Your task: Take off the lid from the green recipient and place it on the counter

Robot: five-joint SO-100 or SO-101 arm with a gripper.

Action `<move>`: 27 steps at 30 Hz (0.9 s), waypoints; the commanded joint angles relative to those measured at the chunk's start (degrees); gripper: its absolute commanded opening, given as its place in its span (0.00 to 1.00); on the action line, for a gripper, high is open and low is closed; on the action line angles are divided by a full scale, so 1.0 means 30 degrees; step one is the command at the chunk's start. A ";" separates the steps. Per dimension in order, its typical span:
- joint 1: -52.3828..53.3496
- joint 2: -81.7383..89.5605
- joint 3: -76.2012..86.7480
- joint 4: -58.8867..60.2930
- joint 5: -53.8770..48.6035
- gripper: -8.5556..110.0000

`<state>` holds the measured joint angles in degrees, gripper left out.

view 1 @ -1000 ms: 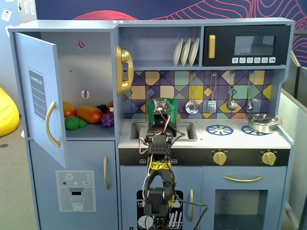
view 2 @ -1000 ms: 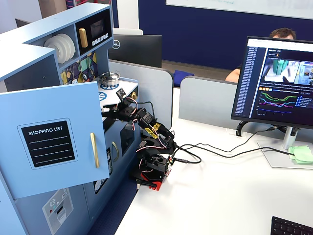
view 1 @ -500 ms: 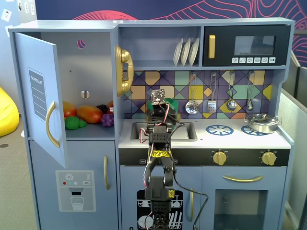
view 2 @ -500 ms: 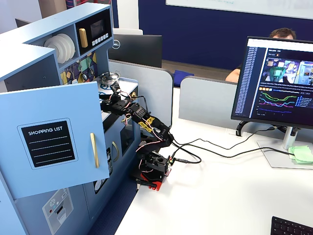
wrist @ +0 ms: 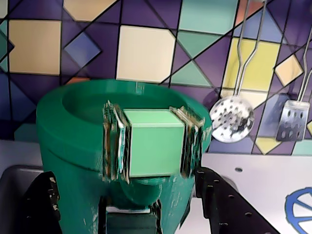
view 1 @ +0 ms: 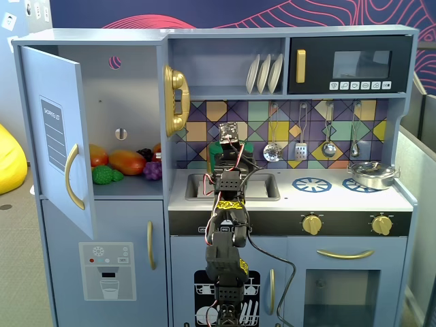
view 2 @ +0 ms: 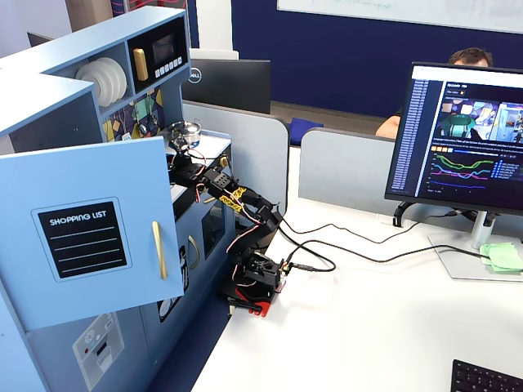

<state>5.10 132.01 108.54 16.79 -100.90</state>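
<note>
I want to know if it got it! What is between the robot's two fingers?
In the wrist view, the light green knob of the lid sits between the fingers of the gripper, which stand open, above the green pot.

From the front, the blue toy kitchen fills the scene, and the black arm (view 1: 227, 252) rises before its lower doors, reaching up over the sink basin (view 1: 262, 185) set in the white counter (view 1: 293, 197). The arm's upper end blocks whatever sits behind it at the sink; only a sliver of dark green (view 1: 216, 151) peeks out beside it, and the jaws cannot be made out. To the right, a silver pot (view 1: 371, 174) sits on one of two blue burner rings (view 1: 312, 184). Utensils hang on the patterned backsplash. The left cupboard door (view 1: 58, 143) stands open, showing toy fruit (view 1: 127, 162) on its shelf.
</note>
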 commanded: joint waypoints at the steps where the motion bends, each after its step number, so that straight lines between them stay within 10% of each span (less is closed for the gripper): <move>1: 0.0352 0.0234 -0.1230 -0.0410 -0.0088 0.31; 27: 0.0264 -0.1260 -0.3193 0.1084 0.0586 0.30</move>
<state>6.94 129.46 104.33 20.13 -100.20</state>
